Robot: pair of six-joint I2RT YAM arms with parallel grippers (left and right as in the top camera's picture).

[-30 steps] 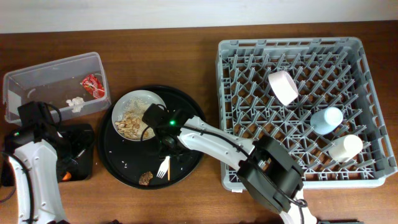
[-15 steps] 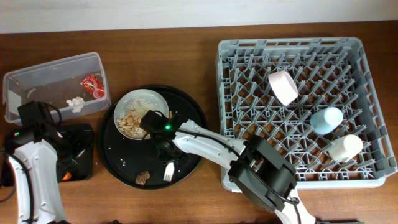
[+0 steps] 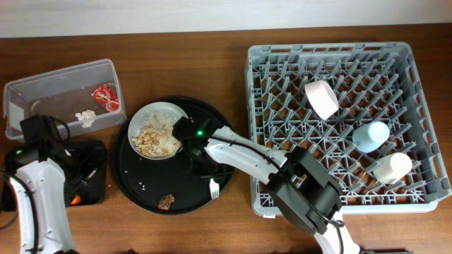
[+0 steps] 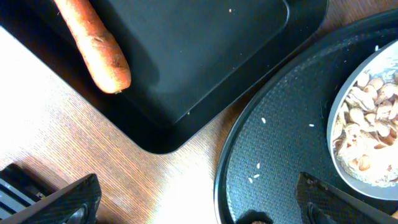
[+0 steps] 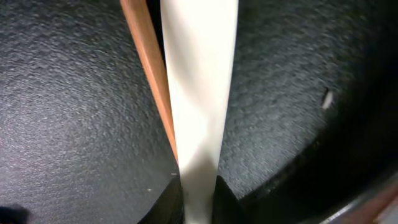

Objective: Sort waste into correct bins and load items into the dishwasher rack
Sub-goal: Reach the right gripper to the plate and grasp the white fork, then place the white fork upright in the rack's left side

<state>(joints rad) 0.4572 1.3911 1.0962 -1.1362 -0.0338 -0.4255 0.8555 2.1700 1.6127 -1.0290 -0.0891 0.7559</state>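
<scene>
Grey plastic rack [image 3: 332, 120] is sitting at the right of the table, the biggest thing out there. The bowl [image 3: 321, 99], light-blue cup [image 3: 371, 135] and cream cup [image 3: 392, 168] are lying in it, and the pegs along its left side are showing bare. By my reading that is where you are heading with the fork.

Round black tray [image 3: 141, 185] is lying just left of the rack. Your right arm is reaching across it.

Flat black tray [image 4: 205, 56] is holding the carrot [image 4: 93, 43]. The left gripper [image 4: 198, 186] is hanging over its corner, fingers spread wide, nothing in them. Leave it parked there.

Plate [image 3: 157, 113] is carrying the food scraps at the round tray's upper left, close by your right wrist. Be lifting straight up before swinging, so the arm is not brushing its rim.

Fork [image 3: 213, 188]: the right gripper [image 5: 198, 198] is pinching its white handle, tines pointing toward the tray's lower right edge. Whether it is off the tray yet, I cannot tell.

Thin orange-brown stick [image 5: 149, 81] is running tight along the handle in the right wrist view. I cannot tell whether the jaws are catching it too. Be raising slowly and watching that it is dropping away.

Brown lump [image 3: 167, 202] is waiting near the tray's lower edge, apart from the fork.
</scene>
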